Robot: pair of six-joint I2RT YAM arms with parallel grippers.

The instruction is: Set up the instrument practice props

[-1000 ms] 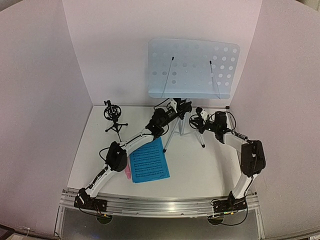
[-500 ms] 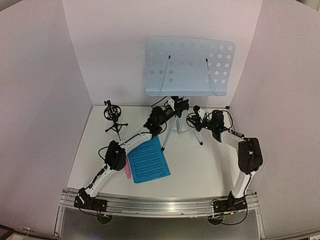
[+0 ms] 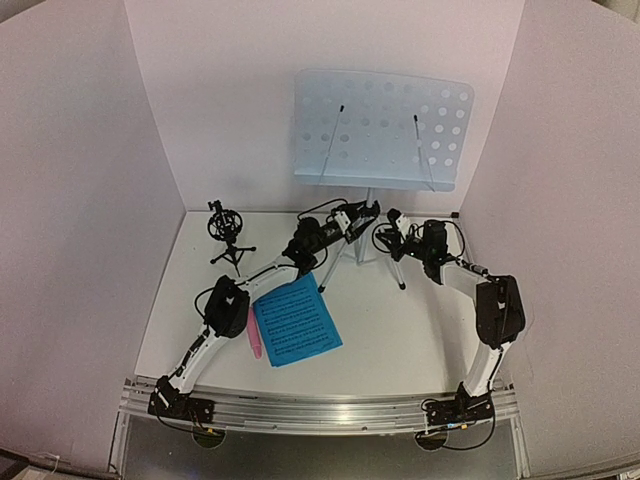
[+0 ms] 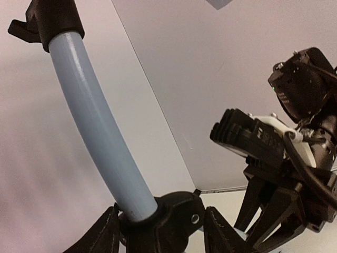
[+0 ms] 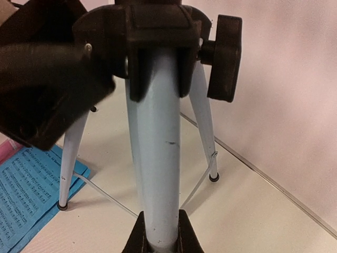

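Observation:
The pale-blue perforated music stand (image 3: 380, 128) stands upright at the back on its tripod (image 3: 345, 258). My left gripper (image 3: 357, 220) is open, its fingers (image 4: 100, 237) on either side of the black collar (image 4: 168, 216) at the foot of the stand's pole (image 4: 97, 132), with a small gap on each side. My right gripper (image 5: 160, 240) is shut on the nearest tripod leg (image 5: 155, 158). Blue sheet-music pages (image 3: 295, 320) lie flat on the table by my left arm, with the pink microphone (image 3: 253, 345) at their left edge. The black mic holder (image 3: 228, 235) stands at the back left.
White walls (image 3: 90, 200) close in the table on three sides. The tripod's other legs (image 5: 71, 158) and thin braces (image 5: 105, 196) spread over the table around my right gripper. A black clamp knob (image 5: 225, 58) sticks out of the hub above it.
My left gripper has opened off the collar and drawn back a little. The stand's tray has shifted slightly and tilted. The right gripper keeps its hold on the leg.

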